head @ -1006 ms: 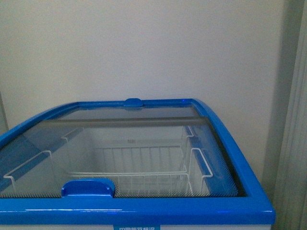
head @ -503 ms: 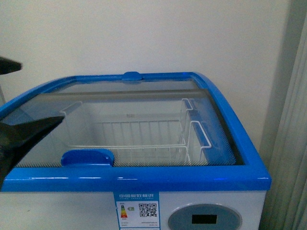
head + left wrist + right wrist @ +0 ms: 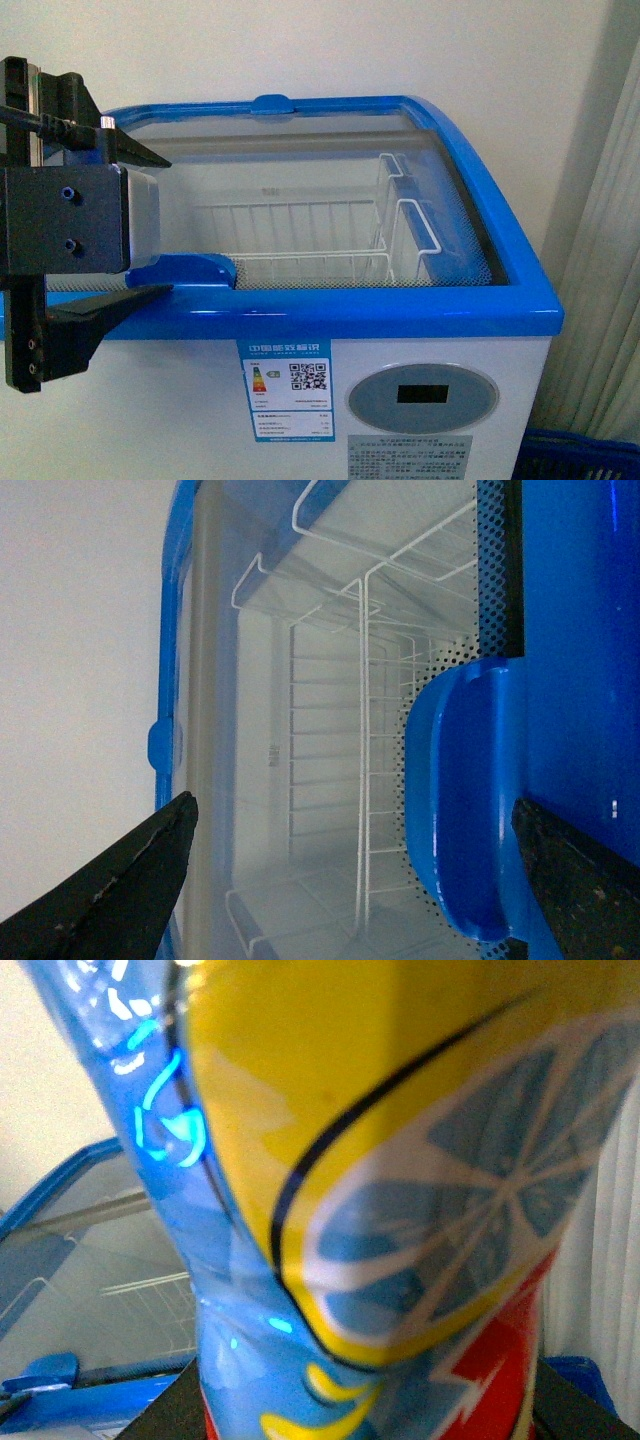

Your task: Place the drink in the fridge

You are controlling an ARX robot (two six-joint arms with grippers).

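The fridge (image 3: 440,330) is a white chest freezer with a blue rim, a curved glass lid (image 3: 300,150) and an oval grey display (image 3: 422,396). White wire baskets (image 3: 300,235) show inside. My left gripper (image 3: 170,227) is open at the front left corner, its fingers standing either side of the lid's blue handle (image 3: 205,268). In the left wrist view the gripper (image 3: 350,880) is wide open, with the handle (image 3: 460,810) between the fingertips. My right gripper (image 3: 365,1410) is shut on the drink bottle (image 3: 380,1180), blue and yellow with a lemon print, away from the fridge (image 3: 60,1210).
A plain wall stands behind the fridge. A pale curtain (image 3: 600,280) hangs at the right, with a blue crate (image 3: 580,455) on the floor below it. An energy label (image 3: 290,388) is on the fridge's front.
The fridge now sits higher in the front view, showing its front panel. My left gripper has come in from the left and reached the lid's front handle.
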